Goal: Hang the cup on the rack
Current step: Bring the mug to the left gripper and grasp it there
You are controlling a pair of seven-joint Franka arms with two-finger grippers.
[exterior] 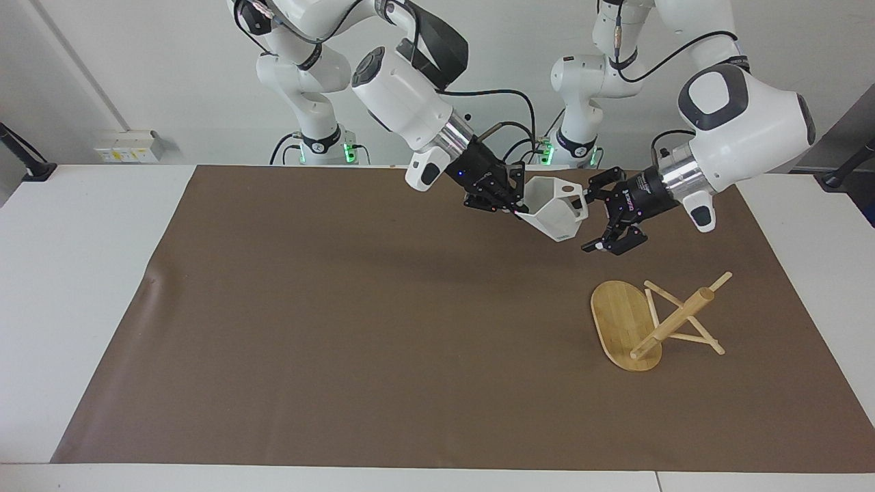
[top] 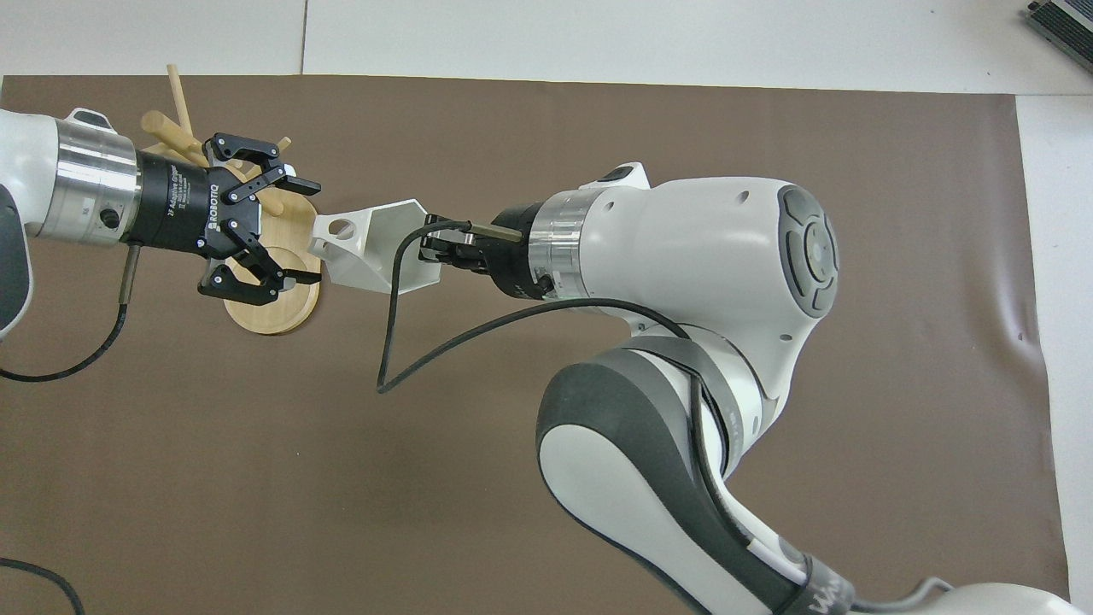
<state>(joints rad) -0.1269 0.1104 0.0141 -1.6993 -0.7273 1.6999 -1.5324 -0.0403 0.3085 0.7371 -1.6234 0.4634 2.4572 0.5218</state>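
The white faceted cup (exterior: pixel 559 210) (top: pixel 376 256) hangs in the air over the brown mat, with my right gripper (exterior: pixel 514 207) (top: pixel 435 250) shut on its rim. Its handle with the round hole points toward my left gripper (exterior: pixel 593 217) (top: pixel 303 231). That gripper is open, with its fingertips just short of the handle side and one above and one below it. The bamboo rack (exterior: pixel 673 321) (top: pixel 175 137) stands upright on the mat toward the left arm's end. Its oval base (exterior: pixel 618 321) (top: pixel 273 318) lies flat on the mat and its pegs stick out in the air.
The brown mat (exterior: pixel 342 328) (top: pixel 598 111) covers most of the white table (exterior: pixel 82 273). A black cable (top: pixel 388 342) loops down from the right wrist. The mat has a small wrinkle (exterior: pixel 152 279) toward the right arm's end.
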